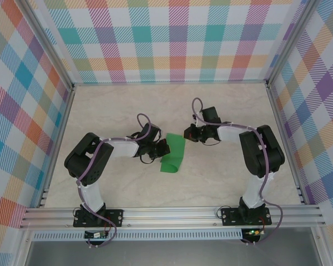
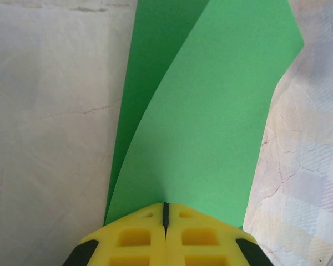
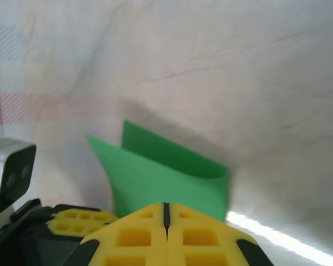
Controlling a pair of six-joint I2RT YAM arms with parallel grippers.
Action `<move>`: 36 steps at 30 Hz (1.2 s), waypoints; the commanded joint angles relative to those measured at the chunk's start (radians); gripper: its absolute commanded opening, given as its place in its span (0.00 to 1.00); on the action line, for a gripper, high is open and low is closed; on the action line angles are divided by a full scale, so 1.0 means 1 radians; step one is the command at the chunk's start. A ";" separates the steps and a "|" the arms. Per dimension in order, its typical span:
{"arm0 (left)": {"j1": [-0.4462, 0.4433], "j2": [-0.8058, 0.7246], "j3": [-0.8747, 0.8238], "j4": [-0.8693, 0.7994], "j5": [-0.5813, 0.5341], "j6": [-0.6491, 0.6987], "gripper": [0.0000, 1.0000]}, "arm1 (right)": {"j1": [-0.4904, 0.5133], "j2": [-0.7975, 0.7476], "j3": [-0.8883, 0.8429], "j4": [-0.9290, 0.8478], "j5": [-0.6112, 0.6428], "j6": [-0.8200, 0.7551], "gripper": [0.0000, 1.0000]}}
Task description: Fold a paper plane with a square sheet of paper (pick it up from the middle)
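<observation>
The square sheet of paper [image 1: 175, 153], bright green, lies mid-table bent over on itself in a soft U, not creased flat. My left gripper [image 1: 164, 148] is at its left edge. In the left wrist view the left gripper [image 2: 166, 206] is shut, and the upper layer of the paper [image 2: 211, 122] runs straight out from between its tips. My right gripper [image 1: 186, 133] sits at the sheet's far right corner. In the right wrist view the right gripper [image 3: 166, 206] is shut, with the paper [image 3: 161, 177] just beyond its tips; whether it pinches the sheet is hidden. The left gripper's fingers [image 3: 72, 220] show beside it.
The pale marble tabletop [image 1: 127, 105] is bounded by checkered walls [image 1: 172, 39] on three sides. An aluminium rail [image 1: 172, 213] runs along the near edge by the arm bases. The left wrist's camera housing [image 3: 11, 172] sits close to the right gripper.
</observation>
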 commanded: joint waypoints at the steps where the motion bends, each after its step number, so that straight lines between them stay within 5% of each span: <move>1: 0.014 0.101 -0.093 -0.381 -0.201 0.024 0.00 | 0.022 0.052 0.027 0.020 -0.064 0.029 0.01; 15: 0.014 0.093 -0.119 -0.364 -0.198 0.015 0.00 | -0.070 0.094 0.129 -0.092 0.151 0.017 0.00; 26: 0.014 0.101 -0.131 -0.312 -0.183 -0.003 0.00 | 0.037 -0.178 -0.156 -0.041 -0.063 0.086 0.00; 36: 0.014 0.096 -0.141 -0.278 -0.188 -0.025 0.00 | 0.159 -0.121 -0.166 -0.026 -0.149 0.116 0.00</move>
